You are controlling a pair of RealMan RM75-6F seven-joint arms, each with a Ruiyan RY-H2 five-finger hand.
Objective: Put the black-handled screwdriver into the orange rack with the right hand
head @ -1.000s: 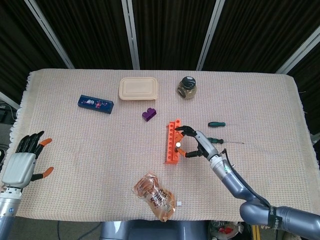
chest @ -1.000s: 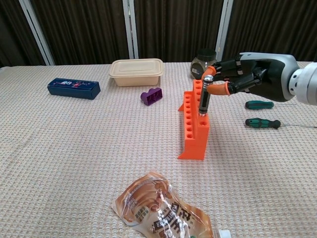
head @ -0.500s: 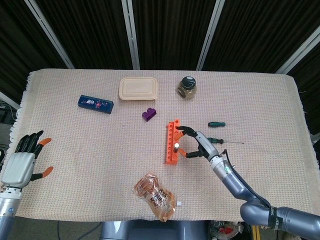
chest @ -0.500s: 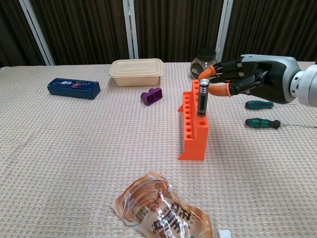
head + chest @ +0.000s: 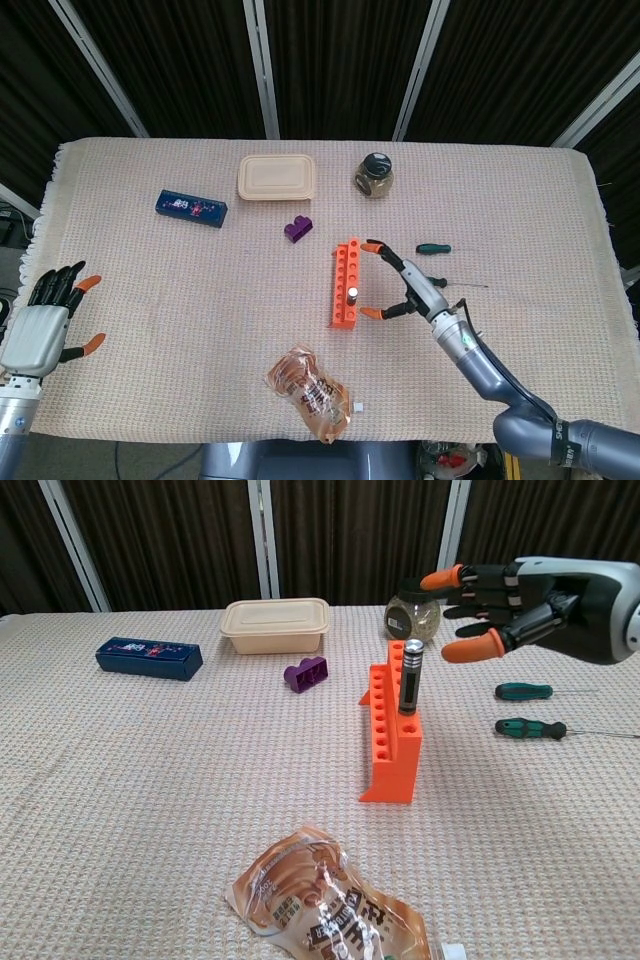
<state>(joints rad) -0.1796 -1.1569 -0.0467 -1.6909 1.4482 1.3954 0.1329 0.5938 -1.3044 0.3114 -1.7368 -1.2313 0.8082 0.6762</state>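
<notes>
Standing upright in the orange rack (image 5: 393, 742), the black-handled screwdriver (image 5: 408, 678) clears the empty, spread-fingered right hand (image 5: 520, 608).

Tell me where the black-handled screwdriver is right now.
The black-handled screwdriver stands upright in the orange rack at table centre, right hand open just beside it.

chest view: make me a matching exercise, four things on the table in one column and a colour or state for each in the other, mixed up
Things:
1. black-handled screwdriver
2. right hand
3. lidded box
4. block

States:
A. purple
B. beige, lid on
C. upright in the orange rack
D. fingers apart, holding nothing

Pairs: 1-C, 2-D, 3-B, 4-A
</notes>
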